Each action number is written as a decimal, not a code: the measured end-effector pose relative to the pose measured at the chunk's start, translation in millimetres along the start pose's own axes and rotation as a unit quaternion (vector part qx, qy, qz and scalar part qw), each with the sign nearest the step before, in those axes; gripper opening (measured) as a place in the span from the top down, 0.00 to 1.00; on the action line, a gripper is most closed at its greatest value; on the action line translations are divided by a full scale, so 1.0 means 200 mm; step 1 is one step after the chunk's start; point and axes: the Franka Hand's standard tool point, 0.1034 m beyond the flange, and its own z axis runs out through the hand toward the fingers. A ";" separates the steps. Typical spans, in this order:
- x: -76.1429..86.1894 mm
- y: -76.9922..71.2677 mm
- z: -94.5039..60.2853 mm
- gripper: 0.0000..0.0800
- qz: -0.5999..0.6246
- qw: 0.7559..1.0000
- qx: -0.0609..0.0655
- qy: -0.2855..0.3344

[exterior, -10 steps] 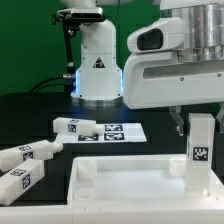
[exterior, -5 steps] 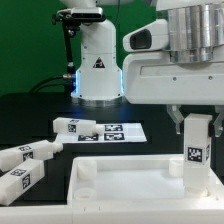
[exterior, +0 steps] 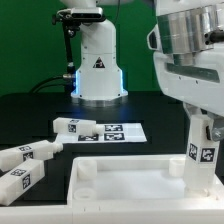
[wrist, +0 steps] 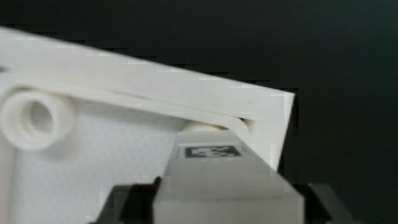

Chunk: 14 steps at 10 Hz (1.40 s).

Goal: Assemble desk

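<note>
The white rimmed tabletop lies at the front of the black table. My gripper is shut on a white tagged leg that stands upright in the tabletop's corner at the exterior view's right. In the wrist view the leg runs from between my dark fingers down to the tabletop's corner, beside a round socket. Three more tagged legs lie on the exterior view's left: one by the marker board, two near the edge.
The marker board lies flat behind the tabletop. The white robot base with a triangle logo stands at the back, with a black stand beside it.
My wrist has turned about the upright leg, which now shows a different face, its tag shifted toward the exterior view's right. The other legs and tabletop have not moved.
</note>
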 end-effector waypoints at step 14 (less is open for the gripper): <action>0.02 0.02 -0.02 0.19 -0.574 0.817 -0.052 0.017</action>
